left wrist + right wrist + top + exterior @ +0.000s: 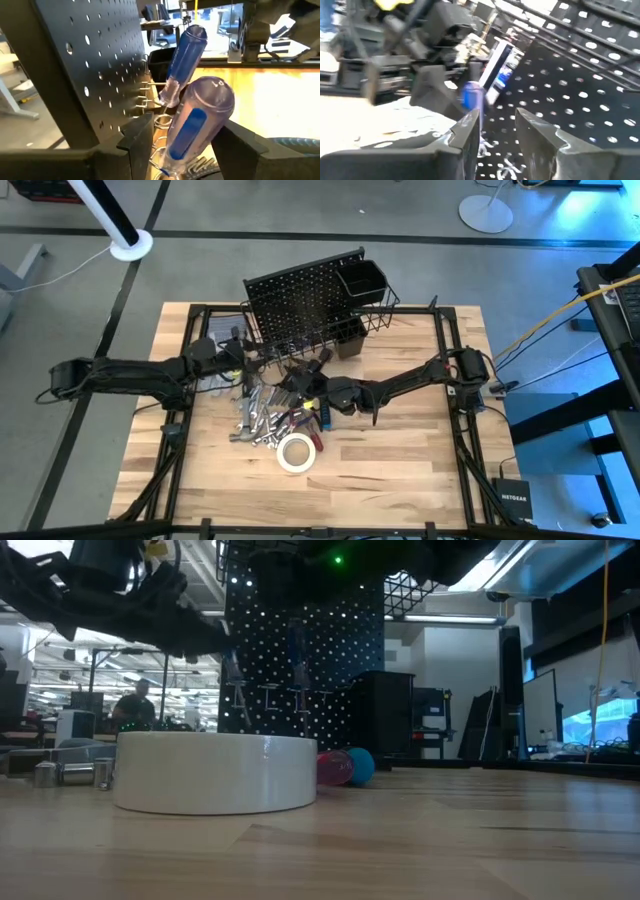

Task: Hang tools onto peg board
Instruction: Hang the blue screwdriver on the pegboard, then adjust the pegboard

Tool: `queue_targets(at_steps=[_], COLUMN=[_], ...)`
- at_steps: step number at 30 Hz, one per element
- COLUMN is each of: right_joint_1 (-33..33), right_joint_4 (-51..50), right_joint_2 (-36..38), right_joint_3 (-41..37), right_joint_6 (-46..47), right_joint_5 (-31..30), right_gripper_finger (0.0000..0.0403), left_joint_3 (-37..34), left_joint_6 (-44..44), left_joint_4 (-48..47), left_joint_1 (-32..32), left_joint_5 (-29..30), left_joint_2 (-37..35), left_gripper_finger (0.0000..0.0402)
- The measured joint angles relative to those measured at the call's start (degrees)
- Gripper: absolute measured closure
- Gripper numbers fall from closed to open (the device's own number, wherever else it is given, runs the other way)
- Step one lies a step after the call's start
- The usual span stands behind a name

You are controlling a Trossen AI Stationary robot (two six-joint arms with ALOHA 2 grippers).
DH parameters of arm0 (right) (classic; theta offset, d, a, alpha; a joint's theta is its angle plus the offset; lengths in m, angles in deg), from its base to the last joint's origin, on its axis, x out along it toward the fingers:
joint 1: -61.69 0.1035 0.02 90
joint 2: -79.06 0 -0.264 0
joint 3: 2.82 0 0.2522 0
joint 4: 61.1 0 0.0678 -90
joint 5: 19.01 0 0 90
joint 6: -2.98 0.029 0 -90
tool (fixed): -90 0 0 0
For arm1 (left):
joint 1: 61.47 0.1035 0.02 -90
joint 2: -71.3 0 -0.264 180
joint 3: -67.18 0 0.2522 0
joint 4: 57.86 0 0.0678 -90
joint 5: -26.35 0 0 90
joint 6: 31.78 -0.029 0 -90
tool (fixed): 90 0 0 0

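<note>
The black peg board (pixel 300 305) stands upright at the table's far middle, with a wire basket and a square cup (pixel 362 280) on its right. A blue-handled screwdriver (pixel 184 60) hangs on the board's hooks. A clear-and-blue-handled screwdriver (pixel 195 125) stands in a wire ring (pixel 161 122) on the board. My left gripper (pixel 248 358) is open at the board's front, its fingers on either side of that handle. My right gripper (pixel 497 125) is open and empty just right of it (pixel 305 385). Wrenches and pliers (pixel 262 420) and the white tape roll (pixel 297 452) lie on the table. My left gripper's fingers (pixel 142 132) come level from the table's left at the clear-and-blue handle (pixel 200 100), one on each side. A gap with the wire ring shows beside one finger. Whether the other finger (pixel 235 145) touches the handle, I cannot tell.
Red and blue screwdriver handles (pixel 345 767) lie behind the tape roll (pixel 215 772), and small metal pieces (pixel 70 773) lie to its left. Grey fabric (pixel 218 330) lies left of the board. The near half of the wooden table (pixel 400 470) is bare wood.
</note>
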Motion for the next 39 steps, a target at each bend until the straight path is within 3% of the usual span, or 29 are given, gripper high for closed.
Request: queue_targets(at_steps=[6, 22, 25, 32, 39], right_joint_1=[0.34, 0.35, 0.65, 2.91, 6.07], right_joint_4=[-1.11, -5.58, -6.22, -7.21, -17.36], right_joint_2=[0.04, 0.04, 0.04, 0.41, 3.39], right_joint_3=[0.00, 0.00, 0.00, 0.00, 0.00], right_joint_6=[0.07, 4.88, 5.10, 4.95, 9.38], right_joint_5=[1.70, 5.53, 5.63, 5.38, 4.31], right_gripper_finger=[0.0271, 0.0271, 0.0271, 0.0271, 0.0272], left_joint_3=[1.32, 6.07, 9.82, 19.52, 19.74], left_joint_6=[-1.81, -1.49, -0.91, 5.98, 14.73], left_joint_4=[0.96, -1.31, -8.63, -43.15, -56.44], left_joint_1=[1.40, 0.91, 0.09, -2.00, -5.71], left_joint_5=[3.12, 2.29, 2.30, 4.53, 9.73], left_joint_2=[-0.13, -3.55, -6.04, -11.14, -17.68], left_gripper_finger=[0.0224, 0.0224, 0.0224, 0.0224, 0.0224])
